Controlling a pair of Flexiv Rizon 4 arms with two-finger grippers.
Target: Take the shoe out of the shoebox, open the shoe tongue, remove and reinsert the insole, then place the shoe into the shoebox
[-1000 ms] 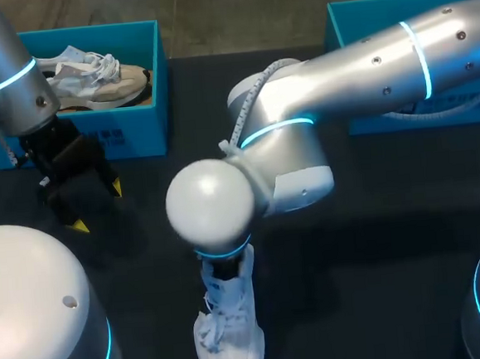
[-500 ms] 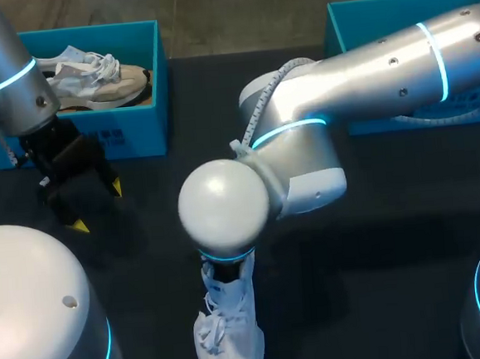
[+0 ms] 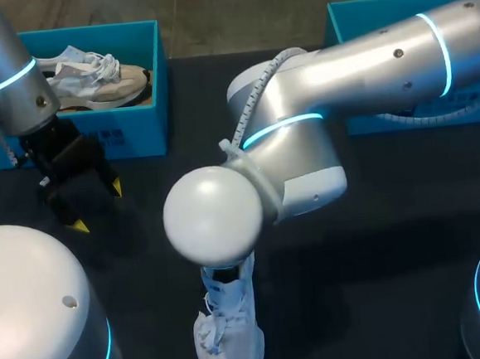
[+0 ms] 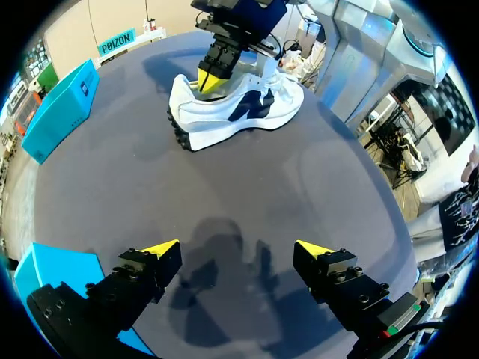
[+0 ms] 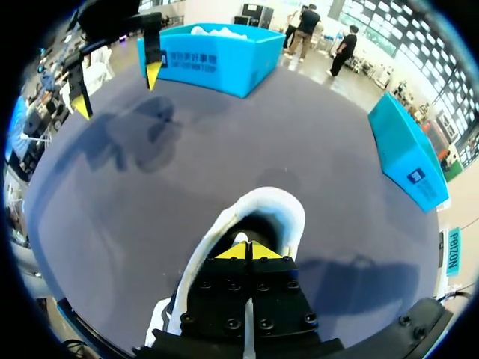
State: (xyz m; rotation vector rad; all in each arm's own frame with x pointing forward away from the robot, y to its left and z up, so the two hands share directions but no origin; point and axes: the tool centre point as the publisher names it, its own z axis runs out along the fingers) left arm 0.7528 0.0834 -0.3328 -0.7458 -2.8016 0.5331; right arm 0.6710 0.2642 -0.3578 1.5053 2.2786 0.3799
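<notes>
right gripper (image 5: pixel 245 250) is down in the mouth of the white shoe (image 3: pixel 229 334), standing on the table (image 3: pixel 378 243) at near middle. its yellow tips are pressed together; whether they pinch the insole, i cannot tell. best to draw slowly, straight up. left gripper (image 3: pixel 97 207) hovers at left, wide open, empty; it could steady the shoe.

We work over one dark, matte table (image 3: pixel 411 241), its top blue-grey where the light falls evenly on it. Just ahead of the left pincer (image 4: pixel 238 247), soft overlapping shadows lie on it. Well ahead of the right pincer (image 5: pixel 245 250), more blurred shadows darken the same surface.
</notes>
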